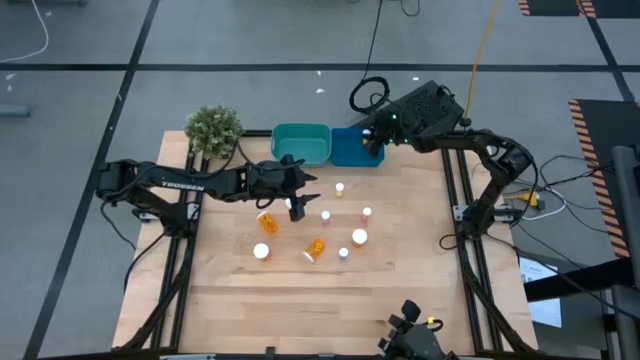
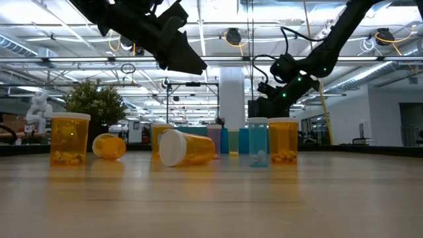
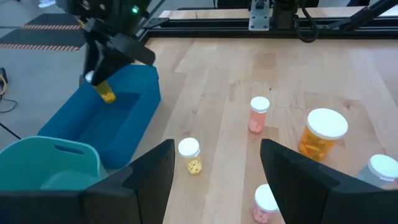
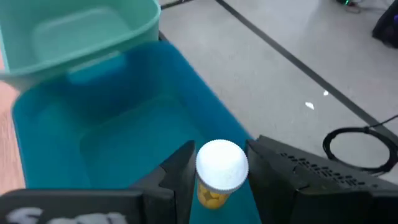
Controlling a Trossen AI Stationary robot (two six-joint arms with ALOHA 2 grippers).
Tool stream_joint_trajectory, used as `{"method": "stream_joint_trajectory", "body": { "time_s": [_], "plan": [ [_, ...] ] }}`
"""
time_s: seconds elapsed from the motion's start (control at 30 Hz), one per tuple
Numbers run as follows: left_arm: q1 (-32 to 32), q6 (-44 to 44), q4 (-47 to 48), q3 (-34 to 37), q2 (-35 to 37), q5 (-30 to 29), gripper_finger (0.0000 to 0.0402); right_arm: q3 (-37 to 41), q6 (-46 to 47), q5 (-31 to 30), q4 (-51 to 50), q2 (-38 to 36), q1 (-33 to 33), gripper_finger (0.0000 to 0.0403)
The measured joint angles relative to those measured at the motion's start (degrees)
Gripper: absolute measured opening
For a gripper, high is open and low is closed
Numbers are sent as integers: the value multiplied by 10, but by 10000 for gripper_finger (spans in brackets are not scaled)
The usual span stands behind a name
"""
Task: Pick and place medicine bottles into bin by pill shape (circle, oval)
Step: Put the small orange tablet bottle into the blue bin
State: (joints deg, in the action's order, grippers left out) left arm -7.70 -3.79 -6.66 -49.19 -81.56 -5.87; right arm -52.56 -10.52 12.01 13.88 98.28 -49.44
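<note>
- High view: right gripper hung over the blue bin, at 12 o'clock from table centre, near the far edge of the table. Teal bin touched the blue one on its 9 o'clock side; plant sat at the far-left corner.
- High view: left gripper hovered just in front of the teal bin, above the medicine bottles, which lay scattered around table centre, well clear of every edge. Bare wood lay open from 4 to 8 o'clock.
- Low view: some bottles stood upright and two lay tipped on their sides; both arms were raised above the row.
- Left wrist view: left fingers were spread apart, nothing between them; five white-capped bottles stood beyond on open wood. The other arm held a bottle above the blue bin.
- Right wrist view: right jaws were clamped on a held bottle, white cap up, above the blue bin's interior, just inside its near wall.
</note>
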Motion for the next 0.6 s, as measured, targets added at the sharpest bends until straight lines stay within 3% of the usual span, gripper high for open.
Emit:
{"method": "stream_joint_trajectory", "body": {
  "time_s": [0.6],
  "plan": [
    [0,0,-9,0,0,0,241,39,-7,1,26,0,-20,125]
  ]
}}
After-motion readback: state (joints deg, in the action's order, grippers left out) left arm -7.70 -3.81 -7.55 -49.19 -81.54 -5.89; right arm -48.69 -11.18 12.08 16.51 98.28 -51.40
